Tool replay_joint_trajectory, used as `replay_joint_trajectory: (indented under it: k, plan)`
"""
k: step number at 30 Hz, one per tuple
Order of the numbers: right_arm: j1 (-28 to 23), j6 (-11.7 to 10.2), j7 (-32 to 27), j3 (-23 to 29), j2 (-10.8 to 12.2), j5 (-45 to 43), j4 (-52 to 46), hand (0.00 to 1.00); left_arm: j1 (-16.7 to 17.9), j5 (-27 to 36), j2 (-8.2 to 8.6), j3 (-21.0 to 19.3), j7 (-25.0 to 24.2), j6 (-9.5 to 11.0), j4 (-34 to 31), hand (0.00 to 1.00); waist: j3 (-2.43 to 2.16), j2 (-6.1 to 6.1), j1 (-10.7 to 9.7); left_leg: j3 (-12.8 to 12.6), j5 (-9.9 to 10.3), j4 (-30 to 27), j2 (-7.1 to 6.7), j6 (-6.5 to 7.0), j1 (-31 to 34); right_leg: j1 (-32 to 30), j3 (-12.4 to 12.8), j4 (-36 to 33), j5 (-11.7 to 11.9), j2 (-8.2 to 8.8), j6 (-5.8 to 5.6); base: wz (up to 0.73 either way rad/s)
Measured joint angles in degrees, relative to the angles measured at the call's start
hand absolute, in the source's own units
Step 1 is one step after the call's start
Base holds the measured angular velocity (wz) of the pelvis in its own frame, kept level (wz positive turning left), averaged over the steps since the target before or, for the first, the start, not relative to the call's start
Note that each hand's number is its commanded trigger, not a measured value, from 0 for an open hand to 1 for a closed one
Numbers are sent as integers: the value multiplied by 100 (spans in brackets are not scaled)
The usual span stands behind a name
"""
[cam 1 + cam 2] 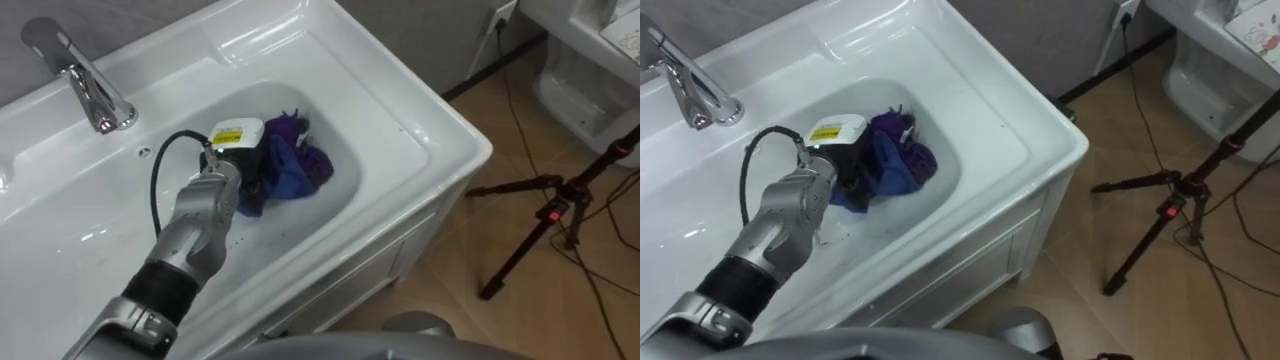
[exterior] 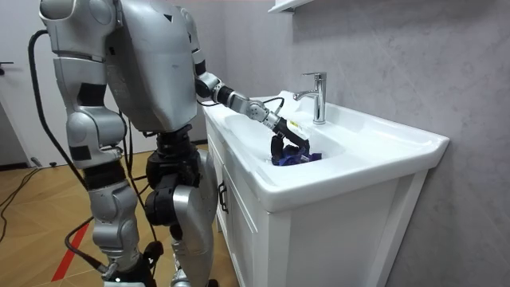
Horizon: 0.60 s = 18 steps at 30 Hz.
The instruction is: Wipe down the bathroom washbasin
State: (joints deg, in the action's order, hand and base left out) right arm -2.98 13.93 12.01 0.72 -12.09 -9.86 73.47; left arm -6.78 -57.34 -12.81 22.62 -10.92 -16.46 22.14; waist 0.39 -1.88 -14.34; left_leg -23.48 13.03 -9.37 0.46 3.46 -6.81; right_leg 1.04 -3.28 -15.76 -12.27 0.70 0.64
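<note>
The robot stands close against a white cabinet that carries a white ceramic basin. It is upright, with its body at the room view's left. Its left arm reaches out over the rim and down into the bowl.

The left hand sits low in the bowl, back uppermost, right against a crumpled purple and blue cloth. The cloth lies bunched on the bottom of the bowl, towards its right side, and it laps up around the hand. From the room view the hand slants down onto the heap. Whether it grips the cloth or only presses on it I cannot tell, since the folds cover the part that would show it.

The right arm hangs straight down at the robot's side. The right hand is low at the room view's left, too dim to read.

A chrome lever tap stands near the middle of the basin's back edge, its spout aimed over the bowl and well apart from the hand. To the right of the cabinet, a black tripod stands on the brown wooden floor, with thin cables trailing past it. Farther right there is a white porcelain fixture. A white wall socket sits on the grey wall behind, with a dark lead running down from it.
</note>
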Motion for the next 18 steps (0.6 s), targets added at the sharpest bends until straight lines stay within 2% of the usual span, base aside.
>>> replay_joint_trajectory:
  k: [2, 4, 5, 7, 9, 12, 16, 18]
  plan:
    - [35, 55, -28, 169, 8, -208, -12, 0, 119, -139, -109, -116, 102, 66, 53, 100, -5, -2, 35, 0, 3, -17, 10, -7, 13, -8, -11, 6, 9, -28, 16, -7]
    - [51, 138, -21, 303, -1, -467, -19, 0, 407, -523, -394, -156, 218, 58, 60, 100, -45, -3, 56, -9, 0, -24, 30, -29, 28, -25, -3, 10, 24, -56, 40, -5]
    - [52, 176, -14, 313, -7, -510, -23, 0, 494, -629, -455, -202, 274, 56, 87, 100, -59, 0, 55, -10, -1, -25, 36, -37, 27, -23, -1, 17, 29, -65, 48, -5]
    - [87, 239, 73, 341, -27, -799, -43, 0, 768, -1204, -695, -205, 594, -148, 453, 100, -120, 6, 70, -7, -26, -19, 64, -81, 15, 3, 9, 76, 62, -106, 92, -2]
    - [87, 217, 116, 384, -78, -886, -52, 0, 961, -1617, -705, -177, 765, -347, 585, 100, -197, -23, 108, -16, -46, -23, 84, -110, -24, 22, 24, 129, 94, -115, 116, -4]
    - [84, 103, 121, 565, -159, -877, -50, 0, 1063, -2084, -678, 78, 865, -621, 722, 100, -202, -38, 167, -23, -68, -17, 108, -148, -104, 108, 24, 150, 94, -133, 152, -3]
    - [92, -11, 73, 783, -183, -869, -44, 0, 1269, -2700, -686, 349, 926, -939, 916, 100, -205, -113, 212, -59, -99, -25, 173, -208, -101, 120, 86, 223, 142, -196, 227, -9]
    - [94, -20, 57, 803, -184, -846, -43, 0, 1334, -2798, -699, 417, 926, -1049, 1016, 100, -204, -164, 215, -43, -111, -25, 189, -229, -97, 110, 92, 221, 143, -217, 252, -2]
